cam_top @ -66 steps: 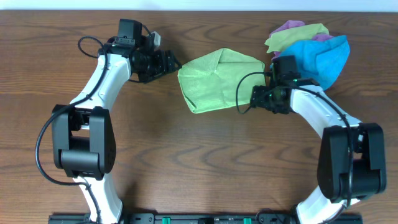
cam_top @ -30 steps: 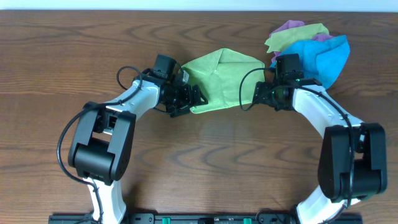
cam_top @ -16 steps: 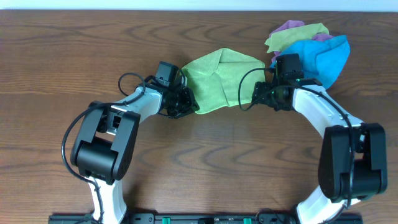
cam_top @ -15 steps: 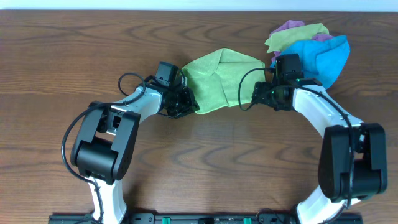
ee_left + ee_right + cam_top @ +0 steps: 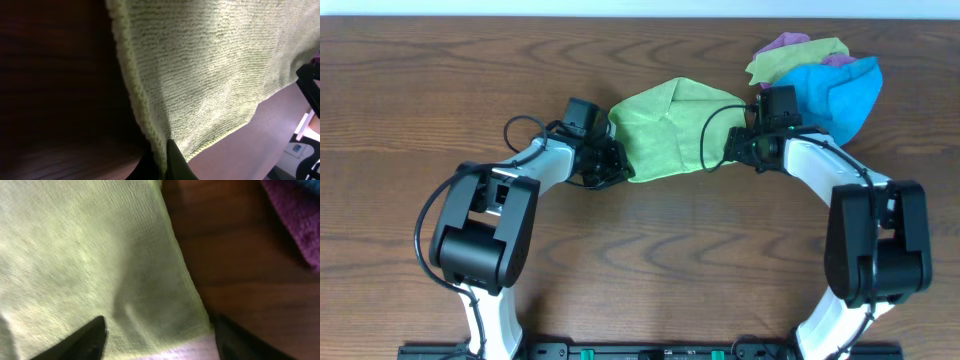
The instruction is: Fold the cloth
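Note:
The green cloth (image 5: pixel 675 130) lies crumpled on the table between both arms. My left gripper (image 5: pixel 620 168) is at its lower left edge, and in the left wrist view the jaws are shut on the hem (image 5: pixel 162 155) of the cloth (image 5: pixel 210 65). My right gripper (image 5: pixel 738 148) is at the cloth's right edge. In the right wrist view its dark fingers (image 5: pixel 87 340) stand wide apart, open, with the cloth's corner (image 5: pixel 100 255) lying between them over the wood.
A pile of other cloths lies at the back right: blue (image 5: pixel 835 90), yellow-green (image 5: pixel 795 55) and purple (image 5: pixel 780 42). The purple one (image 5: pixel 295 215) shows close beside my right gripper. The table's far edge runs along the top.
The left gripper slid in at the cloth's lower left edge and shut on the hem. The right gripper edged up against the cloth's right corner, and its jaws narrowed a little.

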